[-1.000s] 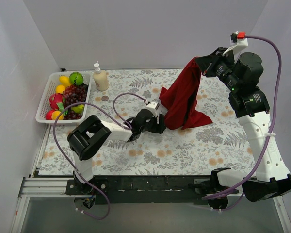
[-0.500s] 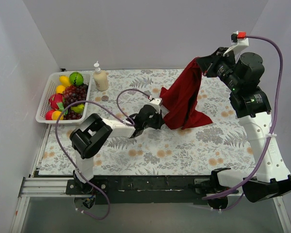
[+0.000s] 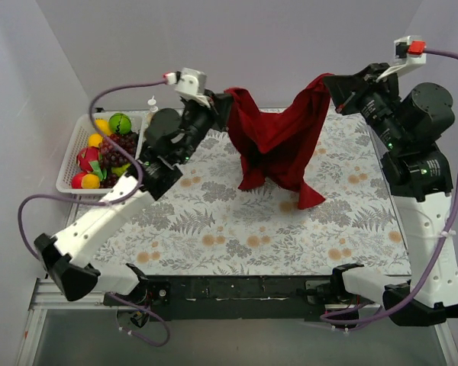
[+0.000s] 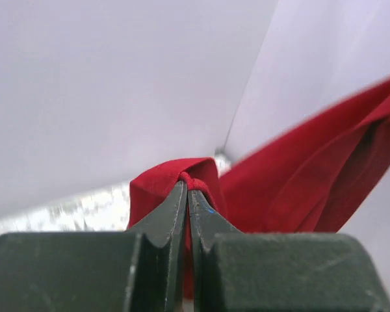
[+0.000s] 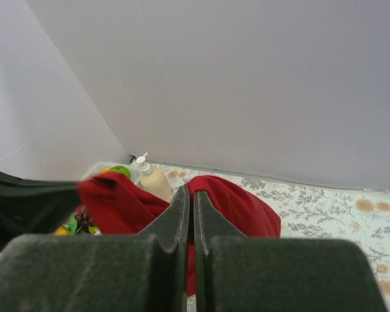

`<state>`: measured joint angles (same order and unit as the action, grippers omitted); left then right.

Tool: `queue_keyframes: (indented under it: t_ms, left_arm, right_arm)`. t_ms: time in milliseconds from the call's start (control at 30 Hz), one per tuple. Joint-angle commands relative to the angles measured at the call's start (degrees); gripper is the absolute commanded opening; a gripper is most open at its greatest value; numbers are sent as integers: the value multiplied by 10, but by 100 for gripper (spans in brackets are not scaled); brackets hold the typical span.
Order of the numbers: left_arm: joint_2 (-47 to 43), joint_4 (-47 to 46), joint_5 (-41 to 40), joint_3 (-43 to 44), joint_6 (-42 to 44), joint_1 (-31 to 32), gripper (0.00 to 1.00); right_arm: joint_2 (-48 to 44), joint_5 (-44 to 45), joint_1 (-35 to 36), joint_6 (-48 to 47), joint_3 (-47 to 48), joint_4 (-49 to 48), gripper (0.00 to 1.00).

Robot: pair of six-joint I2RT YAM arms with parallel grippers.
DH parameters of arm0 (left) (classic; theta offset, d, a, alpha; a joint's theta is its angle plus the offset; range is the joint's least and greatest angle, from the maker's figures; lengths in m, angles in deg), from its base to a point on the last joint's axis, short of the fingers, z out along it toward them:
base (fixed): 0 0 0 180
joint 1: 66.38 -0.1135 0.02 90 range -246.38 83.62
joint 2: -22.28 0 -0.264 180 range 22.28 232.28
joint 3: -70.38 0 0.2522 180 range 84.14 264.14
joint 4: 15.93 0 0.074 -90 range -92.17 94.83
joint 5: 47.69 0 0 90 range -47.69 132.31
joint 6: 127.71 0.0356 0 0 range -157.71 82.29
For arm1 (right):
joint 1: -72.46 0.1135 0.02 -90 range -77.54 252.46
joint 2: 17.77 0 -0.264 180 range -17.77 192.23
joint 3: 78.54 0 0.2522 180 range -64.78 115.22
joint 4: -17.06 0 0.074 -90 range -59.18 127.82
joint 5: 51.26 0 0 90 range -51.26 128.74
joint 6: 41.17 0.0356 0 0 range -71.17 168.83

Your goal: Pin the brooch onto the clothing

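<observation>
The clothing, a dark red T-shirt (image 3: pixel 275 141), hangs stretched in the air between my two grippers, its lower folds trailing to the flowered tablecloth. My left gripper (image 3: pixel 217 103) is raised at the back left and shut on one bunched corner of the clothing (image 4: pixel 299 188); the jaws pinch a fold at their tips (image 4: pixel 186 185). High at the back right, my right gripper (image 3: pixel 328 84) is shut on the other corner, and red fabric (image 5: pixel 237 205) bulges round its closed fingertips (image 5: pixel 193 192). The brooch does not show in any view.
A white basket (image 3: pixel 70 156) of toy fruit stands at the table's left edge. A cream pump bottle (image 5: pixel 155 182) stands beside it at the back, mostly behind my left arm in the top view. White walls close in the back and sides.
My left gripper has shut on the shirt's edge and swung up from the table to the back left. The right arm rose too, so the shirt now hangs spread between both.
</observation>
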<state>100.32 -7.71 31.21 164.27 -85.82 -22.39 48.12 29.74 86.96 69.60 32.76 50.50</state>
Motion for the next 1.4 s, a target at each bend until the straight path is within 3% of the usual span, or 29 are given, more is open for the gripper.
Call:
queue_keyframes:
  t_ms: [0,333,500,667,867,1133,1233,1367]
  left_arm:
    - [-82,78,-23,87,61,1,0]
    - [-176,225,6,255,61,0,0]
    - [-165,268,19,327,62,0,0]
    - [-139,284,-15,333,84,1,0]
    - [-105,273,-79,306,94,1,0]
    - [-14,213,-203,273,127,-2,0]
    - [45,230,-197,315,109,-28,0]
    - [124,278,-126,460,67,-95,0]
  right_arm:
    - [-47,-4,2,-12,55,-38,1]
    - [-121,7,2,-17,96,-57,1]
    - [-160,51,2,-35,76,-82,1]
    - [-156,67,3,-51,69,-86,1]
    - [-107,86,3,-77,48,-64,1]
    - [25,128,1,-107,84,-18,1]
    - [92,137,1,-117,149,10,1]
    - [193,123,-11,-116,328,65,1]
